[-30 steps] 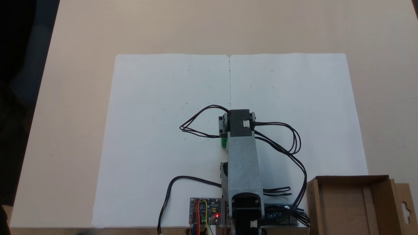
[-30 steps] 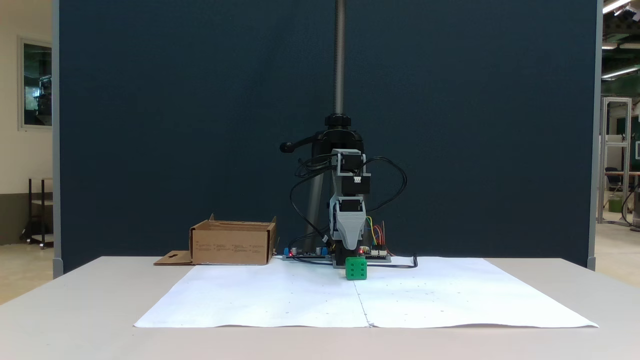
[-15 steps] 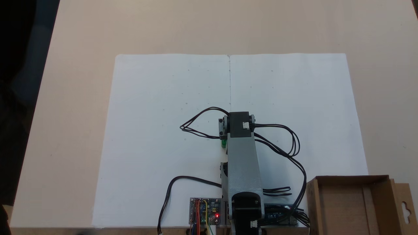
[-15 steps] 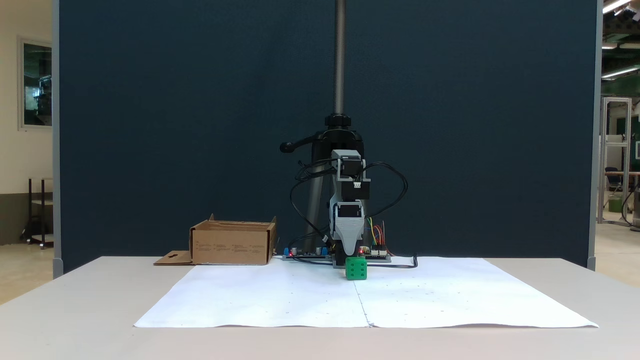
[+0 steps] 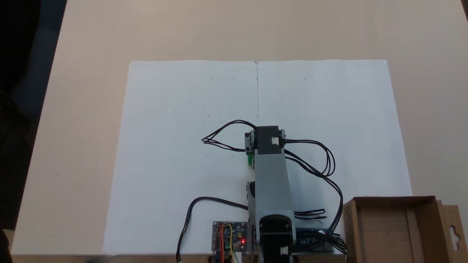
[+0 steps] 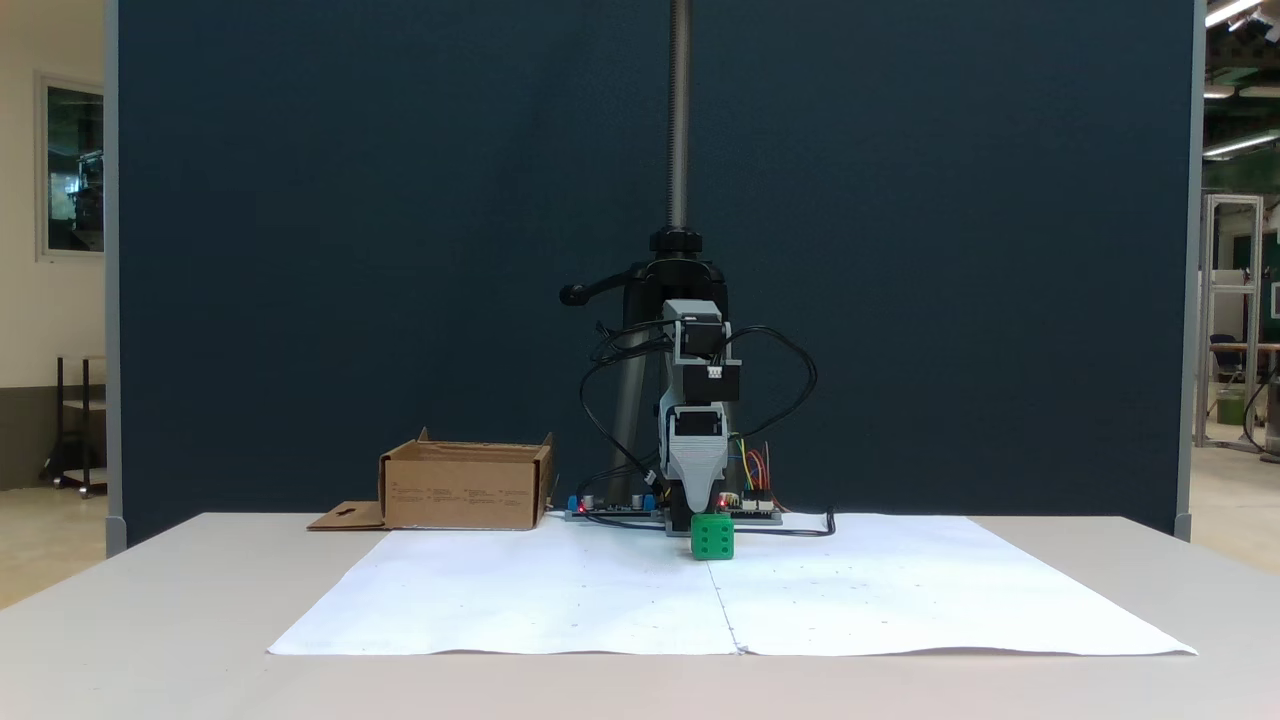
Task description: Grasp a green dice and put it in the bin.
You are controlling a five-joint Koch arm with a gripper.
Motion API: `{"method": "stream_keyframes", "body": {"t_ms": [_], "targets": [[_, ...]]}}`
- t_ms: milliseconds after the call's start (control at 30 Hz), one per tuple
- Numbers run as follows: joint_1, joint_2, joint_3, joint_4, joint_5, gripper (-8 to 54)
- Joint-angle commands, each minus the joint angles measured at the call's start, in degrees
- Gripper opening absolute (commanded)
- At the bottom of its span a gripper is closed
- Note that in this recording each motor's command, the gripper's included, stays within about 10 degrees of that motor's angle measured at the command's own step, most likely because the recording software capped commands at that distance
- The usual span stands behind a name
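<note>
Where arm (image 5: 270, 182) overhangs, green dice (image 5: 250, 160) mostly hidden, jaws perhaps above it

Beige table (image 5: 91, 36) carries white paper sheet (image 5: 175, 109), centre seam running near-to-far. Green dice (image 6: 712, 537) rests on sheet near seam. Cardboard bin (image 6: 465, 487) on sheet's far left corner in front-facing fixed view, flap flat on table. Circuit board (image 5: 229, 236) and black cables (image 5: 186, 223) lie by arm base (image 5: 274, 237).

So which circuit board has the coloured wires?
The board left of the arm base in a fixed view; the other board lies under black cables.
</note>
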Motion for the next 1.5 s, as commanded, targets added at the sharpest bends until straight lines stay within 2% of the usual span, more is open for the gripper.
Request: {"method": "stream_keyframes", "body": {"t_ms": [0,733,1467], "targets": [[-1.8,6.4,-0.1,-2.5,3.9,42.9],[-6.8,4.5,5.0,-9.6,4.3,42.6],[-6.7,-1.9,9.1,-15.4,4.1,42.3]]}}
